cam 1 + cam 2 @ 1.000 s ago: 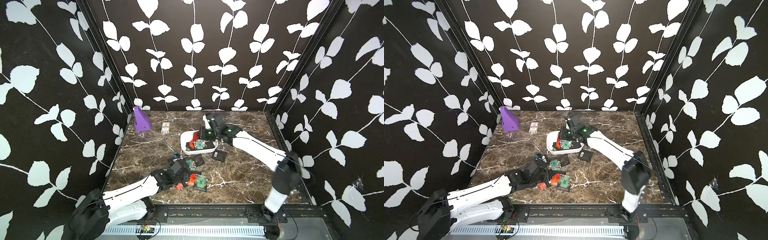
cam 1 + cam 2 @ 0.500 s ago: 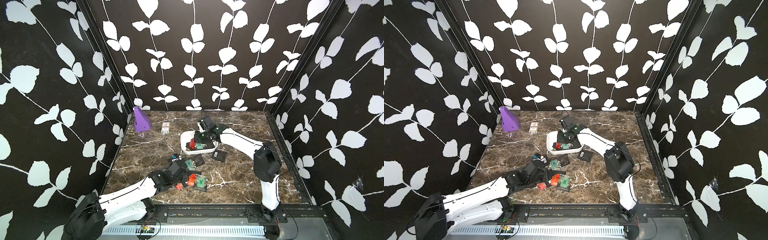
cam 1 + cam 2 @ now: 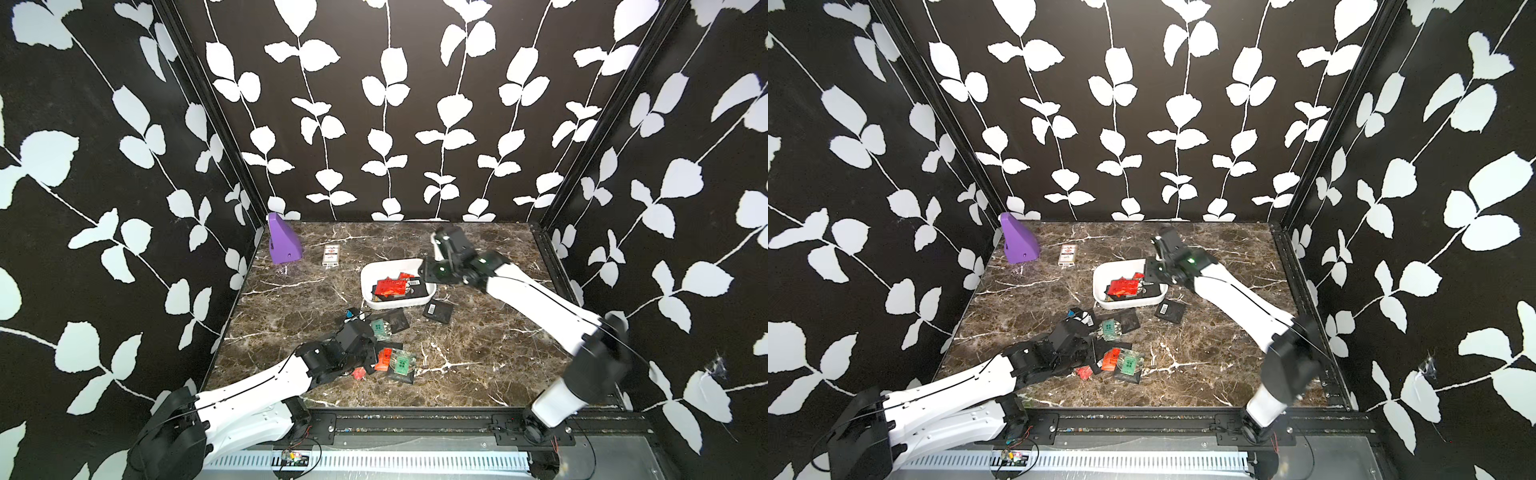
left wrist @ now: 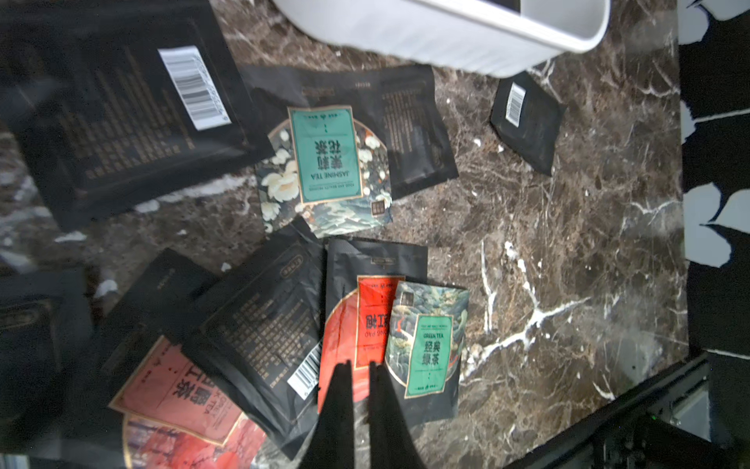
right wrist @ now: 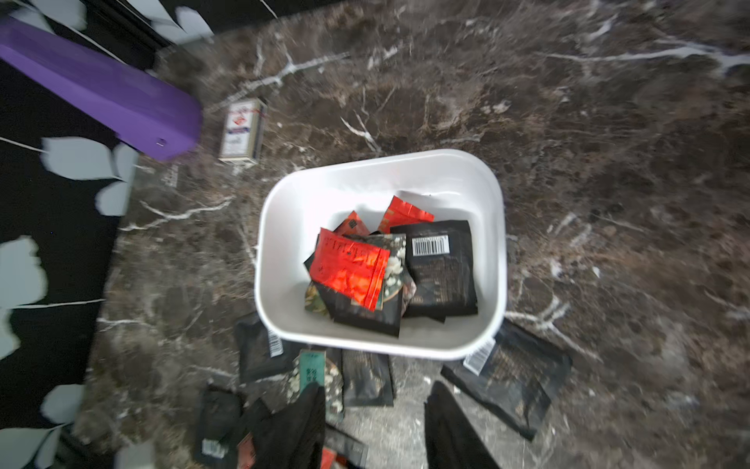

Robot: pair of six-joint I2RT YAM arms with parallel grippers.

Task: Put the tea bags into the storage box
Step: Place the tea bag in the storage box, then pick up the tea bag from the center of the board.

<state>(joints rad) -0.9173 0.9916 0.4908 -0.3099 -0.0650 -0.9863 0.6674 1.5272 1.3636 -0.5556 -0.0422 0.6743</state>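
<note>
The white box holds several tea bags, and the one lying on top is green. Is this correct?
Not quite. The storage box does hold several tea bags, but the top sachet is red-orange, not green. The right wrist view shows it.

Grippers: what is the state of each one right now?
Left gripper: closed, tips over a red-orange tea bag; grip uncertain.
Right gripper: open, empty, by the storage box.

Spilled on the bench [image 4: 568, 243], a flowered tea bag [image 4: 324, 162] reads "JASMINE TEA" on its teal label beside Chinese characters. Nearer the front, a landscape-printed tea bag [image 4: 428, 345] reads "GREEN TEA". The black tea bags [image 4: 121, 117] carry white barcodes, their digits illegible.
</note>
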